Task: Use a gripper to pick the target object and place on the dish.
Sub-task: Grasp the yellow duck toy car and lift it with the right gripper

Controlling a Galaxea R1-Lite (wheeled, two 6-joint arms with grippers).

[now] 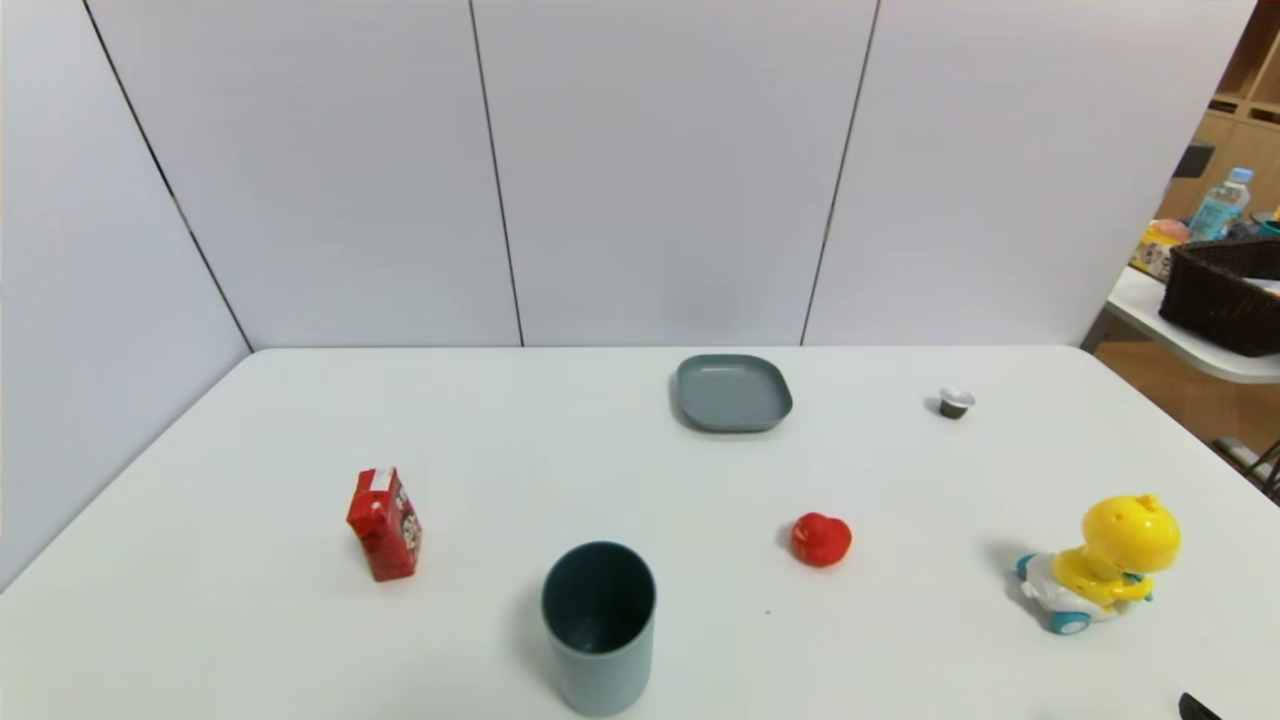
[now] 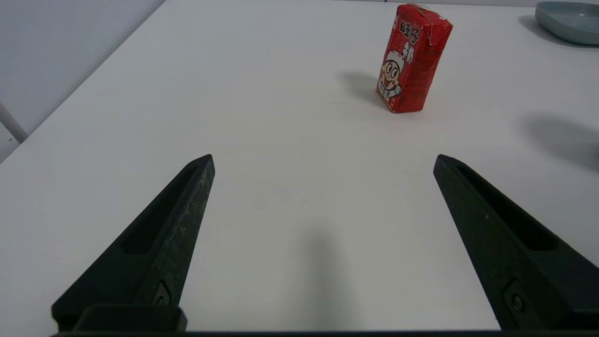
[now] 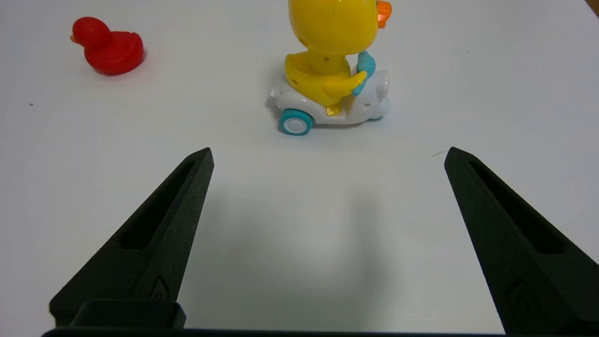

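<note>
The yellow big-headed toy figure [image 1: 1105, 563] on its white body with blue wheels stands upright at the table's right front; the right wrist view shows the toy [image 3: 333, 70] a short way beyond my right gripper [image 3: 327, 157], which is open and empty over bare table. Only a black tip of the right gripper [image 1: 1196, 708] shows in the head view, at the bottom right corner. The grey-blue dish [image 1: 733, 392] lies empty at the back centre. My left gripper [image 2: 323, 159] is open and empty over the table's left front.
A small red rubber duck [image 1: 821, 539] sits left of the toy. A tall grey-blue cup [image 1: 599, 625] stands front centre. A red drink carton [image 1: 385, 524] stands at the left. A small dark cap [image 1: 955, 403] lies at the back right.
</note>
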